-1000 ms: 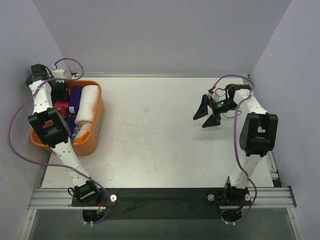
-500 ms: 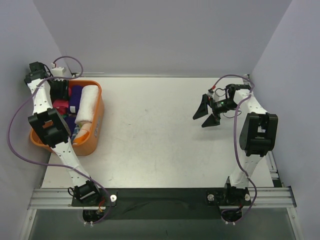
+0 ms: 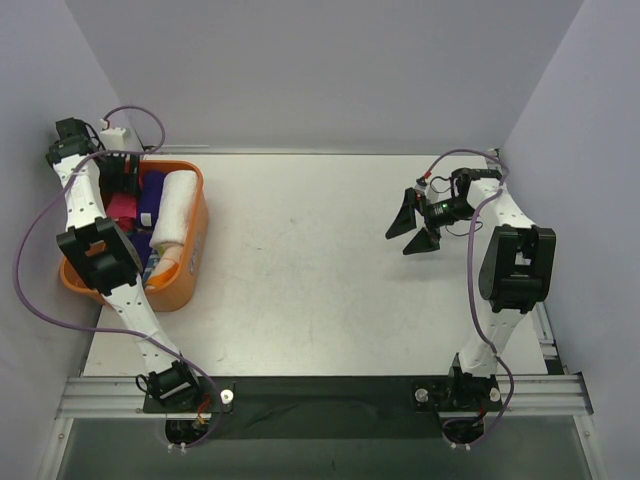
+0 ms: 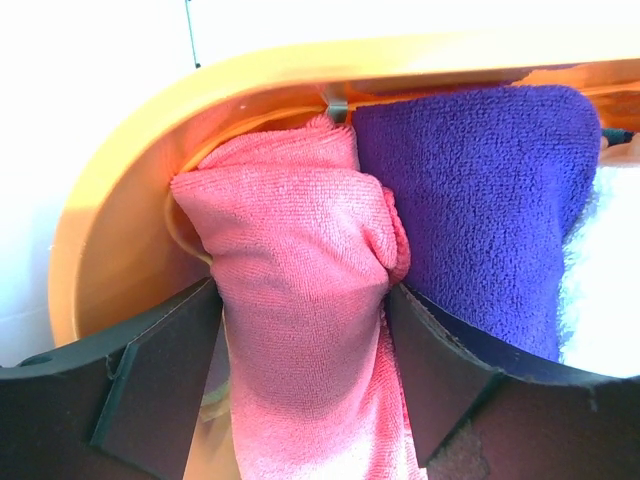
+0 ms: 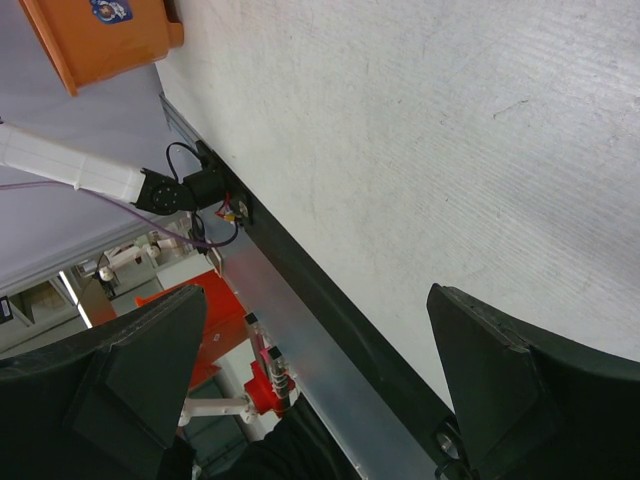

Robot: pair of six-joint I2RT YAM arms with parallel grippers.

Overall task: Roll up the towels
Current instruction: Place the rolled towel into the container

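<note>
Rolled towels lie in the orange basket (image 3: pixel 196 240) at the table's left. The pink towel (image 4: pixel 290 250) lies against the basket's curved wall (image 4: pixel 130 160), with the dark purple towel (image 4: pixel 480 190) beside it and a white towel (image 3: pixel 175 205) on the far side of that. My left gripper (image 4: pixel 300 290) reaches down into the basket's far end (image 3: pixel 122 185). It is open, its jaws wide on either side of the pink roll and close against it. My right gripper (image 3: pixel 412 227) hangs open and empty above the table's right side, and only bare tabletop shows between its fingers (image 5: pixel 316 290).
The basket stands against the left wall, with the left arm's links above its near half. Something bluish (image 3: pixel 152 266) lies in the basket's near part. A metal rail (image 3: pixel 320 395) runs along the table's near edge. Walls close off the left, back and right.
The left arm's upper end has shifted slightly toward the far left over the basket. The right arm has not moved.
</note>
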